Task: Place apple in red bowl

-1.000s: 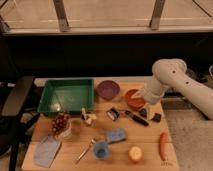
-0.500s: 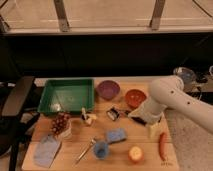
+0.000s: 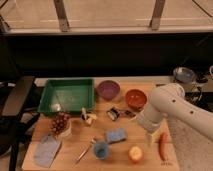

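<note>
The apple is a small yellow-orange fruit lying near the front edge of the wooden table, right of centre. The red bowl stands at the back right of the table, next to the purple bowl. My gripper hangs at the end of the white arm, well above the table, above and to the right of the apple and just left of the carrot. It is not touching the apple.
A green tray sits at the back left. Grapes, a blue cloth, a small blue cup, a blue sponge, a spoon and small items lie mid-table. A metal pot stands far right.
The arm has swung from over the red bowl area forward and down toward the front right of the table, bringing the gripper close to the apple and carrot.
</note>
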`<state>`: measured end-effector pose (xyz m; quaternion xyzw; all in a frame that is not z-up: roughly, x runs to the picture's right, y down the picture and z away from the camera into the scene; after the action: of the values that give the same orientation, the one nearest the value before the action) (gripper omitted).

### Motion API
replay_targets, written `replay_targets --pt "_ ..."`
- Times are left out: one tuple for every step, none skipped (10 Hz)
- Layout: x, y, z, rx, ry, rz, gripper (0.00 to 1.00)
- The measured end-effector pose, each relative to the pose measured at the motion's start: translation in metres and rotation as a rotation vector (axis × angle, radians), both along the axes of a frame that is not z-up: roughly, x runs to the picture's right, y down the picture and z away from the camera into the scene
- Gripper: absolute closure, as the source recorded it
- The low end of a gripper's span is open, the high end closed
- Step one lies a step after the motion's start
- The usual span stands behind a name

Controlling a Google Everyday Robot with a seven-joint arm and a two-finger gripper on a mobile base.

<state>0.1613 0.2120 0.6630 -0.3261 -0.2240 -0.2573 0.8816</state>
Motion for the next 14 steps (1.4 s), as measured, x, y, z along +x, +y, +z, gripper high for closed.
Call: replay_targets --pt "0.000 0.000 0.000 -0.001 0.001 -0.002 0.22" --pt "-0.003 0.004 0.001 -0.008 -0.001 -0.012 0.22" --pt "-0.007 0.019 0.001 -0.032 0.005 -0.032 0.22" --pt "-0.009 0.040 0.001 -0.054 0.009 -0.042 0.22" --pt "-0.011 0.057 0.003 -0.068 0.012 -0.048 0.22" --pt "-0.013 0.077 0.007 -0.087 0.016 -0.054 0.22" --pt "-0.014 0.097 0.013 -0.108 0.021 -0.054 0.22" --pt "-0.014 0.112 0.018 -0.127 0.030 -0.051 0.22" --pt "-0.012 0.124 0.024 -0.145 0.040 -0.044 0.22" --pt "-0.011 0.131 0.030 -0.155 0.045 -0.040 0.22" --pt "-0.010 0.136 0.037 -0.162 0.049 -0.033 0.24" --pt "-0.007 0.138 0.041 -0.165 0.058 -0.029 0.31" --pt "-0.006 0.137 0.044 -0.154 0.061 -0.023 0.43" --pt "-0.003 0.135 0.044 -0.143 0.065 -0.016 0.54"
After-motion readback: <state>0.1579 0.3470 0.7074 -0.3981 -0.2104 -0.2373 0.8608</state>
